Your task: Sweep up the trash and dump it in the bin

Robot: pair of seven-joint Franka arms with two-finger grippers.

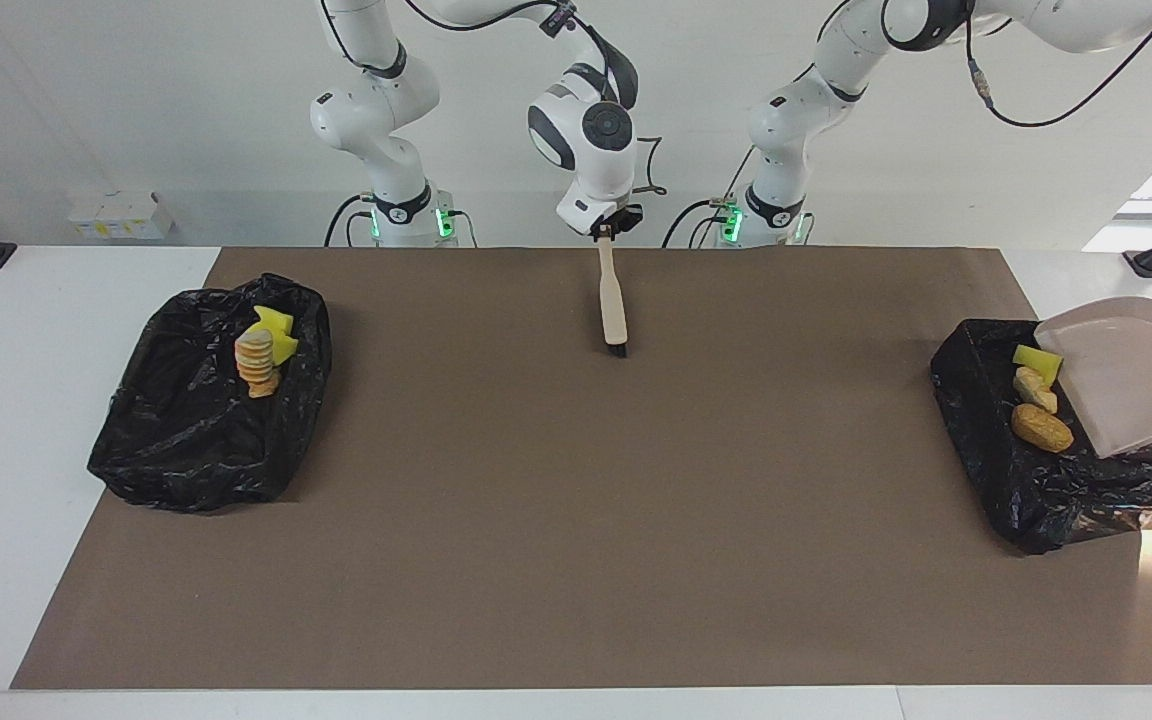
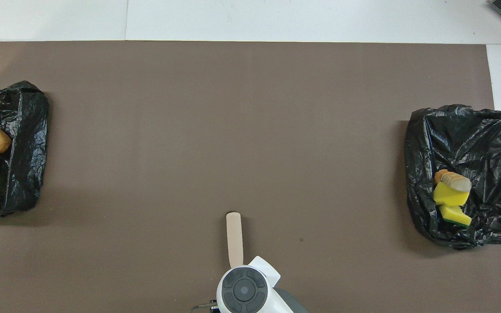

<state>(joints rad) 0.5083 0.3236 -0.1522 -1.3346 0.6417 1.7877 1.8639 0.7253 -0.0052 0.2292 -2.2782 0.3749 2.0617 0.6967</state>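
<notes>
Your trash (image 1: pixel 1040 410) lies in both bins (image 1: pixel 996 440), the right hand (image 1: pixel 604 232) pinches the brush (image 1: pixel 613 300), and I cannot tell the left hand's grip.

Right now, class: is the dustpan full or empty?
Empty. The dustpan is tipped over the bin at the left arm's end, its inside bare; three scraps lie in the bin.

No text, label, brand, number or sign can be read anywhere.
</notes>
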